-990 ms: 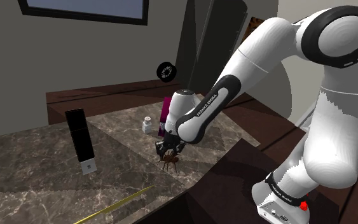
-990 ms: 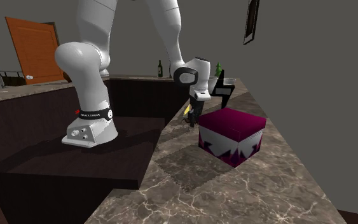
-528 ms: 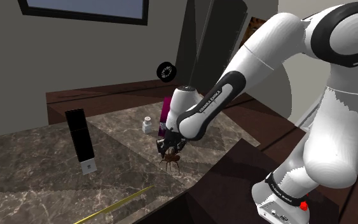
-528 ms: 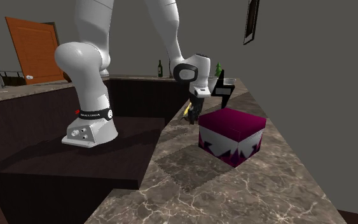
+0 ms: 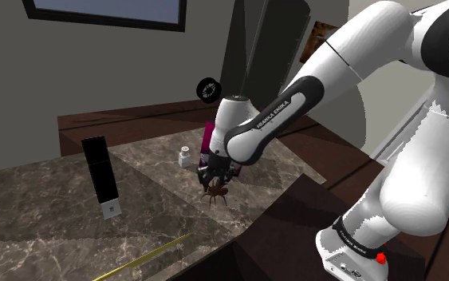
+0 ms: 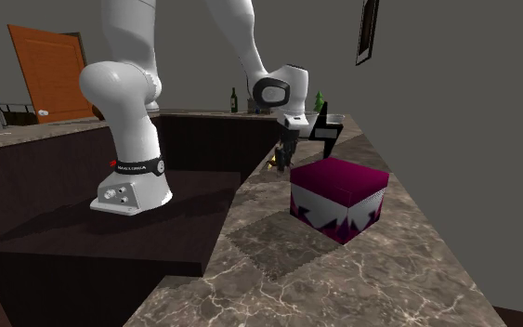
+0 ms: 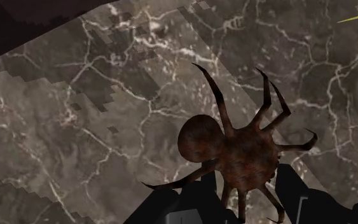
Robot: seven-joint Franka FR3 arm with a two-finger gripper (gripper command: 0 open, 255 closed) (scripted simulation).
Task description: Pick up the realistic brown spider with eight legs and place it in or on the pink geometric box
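The brown spider (image 7: 234, 149) hangs between my gripper's two black fingers (image 7: 244, 191), which are shut on its body; its legs spread out over the marble counter. In the shoulder view the spider (image 5: 216, 195) dangles just under the gripper (image 5: 213, 179), a little above the counter top. The pink box (image 6: 335, 193), with a magenta top and white zigzag sides, stands on the counter right beside the gripper (image 6: 287, 154). From the shoulder camera a magenta sliver of the box (image 5: 206, 137) peeks out behind the forearm.
A tall black box (image 5: 100, 176) with a white base stands toward the shoulder view's left. A small white bottle (image 5: 185, 157) sits near the pink box. A thin yellow stick (image 5: 143, 259) lies near the counter's front edge. The dark stand (image 5: 294, 231) borders the counter.
The gripper has risen slightly with the spider in it, lifting it off the counter, and the forearm has swung higher.
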